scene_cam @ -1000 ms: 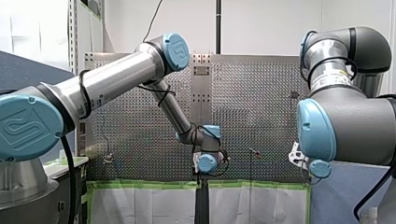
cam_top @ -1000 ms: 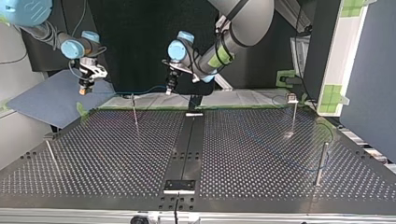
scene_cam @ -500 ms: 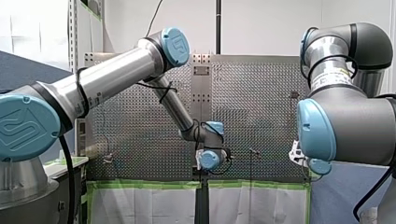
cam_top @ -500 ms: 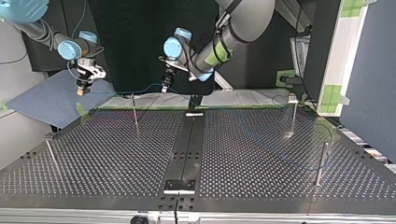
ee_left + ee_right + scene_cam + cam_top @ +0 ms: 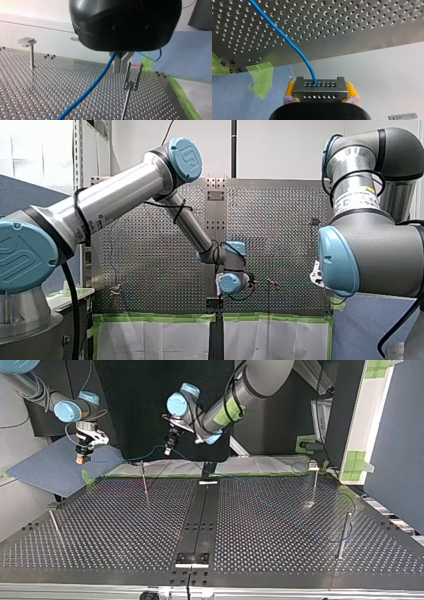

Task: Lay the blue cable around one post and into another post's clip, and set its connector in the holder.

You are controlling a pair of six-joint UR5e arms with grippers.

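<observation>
1. Right gripper (image 5: 80,458), yellow-padded, is clamped on the grey metal connector block (image 5: 320,90). It hangs past the arm-side edge of the perforated metal table (image 5: 125,530), off the top view's left corner, over a blue mat (image 5: 45,467). The connector is in no holder.
2. The blue cable (image 5: 287,39) leaves the connector's face and runs along that arm-side edge toward the other gripper.
3. A thin metal post with a forked clip (image 5: 130,85) stands just inside the arm-side edge, between the two grippers. The cable span passes near the clip's top. It looks above the fork, not seated in it.
4. Left gripper (image 5: 169,451), black with metal fingers, is pinched narrow on the cable. It hangs just beside the clip post, above the same edge and near its middle.
5. A flat-topped post (image 5: 313,466) stands near the arm-side right corner with a small block on it. It may be the holder; I cannot tell.
6. From the left gripper the cable drops across the table toward its right-hand edge. There it appears to curve round a plain metal post (image 5: 343,535). The line is faint, so this reading is tentative.
7. Status, as a judgement:
   - The wrap round one post is probably done.
   - Seating the cable in the clip is the step in hand.
   - Placing the connector in the holder is left.
</observation>
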